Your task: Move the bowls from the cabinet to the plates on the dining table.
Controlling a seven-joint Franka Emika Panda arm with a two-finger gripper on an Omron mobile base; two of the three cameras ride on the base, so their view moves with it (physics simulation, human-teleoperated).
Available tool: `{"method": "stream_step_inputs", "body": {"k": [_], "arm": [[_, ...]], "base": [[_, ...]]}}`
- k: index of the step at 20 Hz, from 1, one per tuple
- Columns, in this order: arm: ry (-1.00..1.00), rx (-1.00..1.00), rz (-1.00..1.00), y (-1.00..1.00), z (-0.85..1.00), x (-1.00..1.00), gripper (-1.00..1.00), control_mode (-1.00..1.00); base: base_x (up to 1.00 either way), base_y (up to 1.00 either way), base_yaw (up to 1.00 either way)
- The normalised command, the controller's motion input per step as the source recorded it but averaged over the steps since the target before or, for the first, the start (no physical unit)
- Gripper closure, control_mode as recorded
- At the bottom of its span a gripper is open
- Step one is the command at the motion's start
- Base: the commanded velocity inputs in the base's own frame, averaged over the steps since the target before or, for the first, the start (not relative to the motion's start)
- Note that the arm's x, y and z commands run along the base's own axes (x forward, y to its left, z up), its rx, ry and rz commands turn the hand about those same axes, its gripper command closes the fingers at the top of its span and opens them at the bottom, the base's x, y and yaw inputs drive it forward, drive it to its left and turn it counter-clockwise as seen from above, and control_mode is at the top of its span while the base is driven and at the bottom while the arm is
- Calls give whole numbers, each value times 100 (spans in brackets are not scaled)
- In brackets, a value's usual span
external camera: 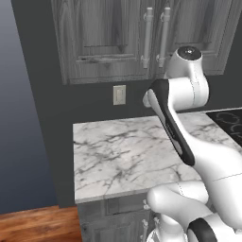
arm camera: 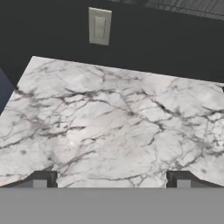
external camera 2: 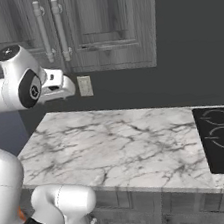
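Two bowls aren't visible; presumably behind the shut doors of the cabinet (external camera: pixel 118 38), above and beyond the tool (arm camera: pixel 111 177). Tool fingers stand wide apart, empty, over the marble surface (arm camera: pixel 109 127). Bowl orientation can't be told. Judgement: rigid, glossy, likely slippery; pinch at the rim.
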Motion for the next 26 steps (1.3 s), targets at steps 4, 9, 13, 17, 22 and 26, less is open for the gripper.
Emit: {"method": "stream_step_inputs", "body": {"k": [4,9,13,17,22,26], "arm": [[-10,-2,1,0,29,-5,-100,-100],[-13,-3,2,0,30,-3,-100,-100],[-13,-4,1,3,28,-1,-100,-100],[-10,-1,3,5,27,0,-100,-100],[-10,-2,1,0,30,0,-100,-100],[-10,0,2,0,26,1,-100,-100]], "base": [[0,0,0],[0,0,0],[0,0,0],[0,0,0],[0,0,0],[0,0,0]]}}
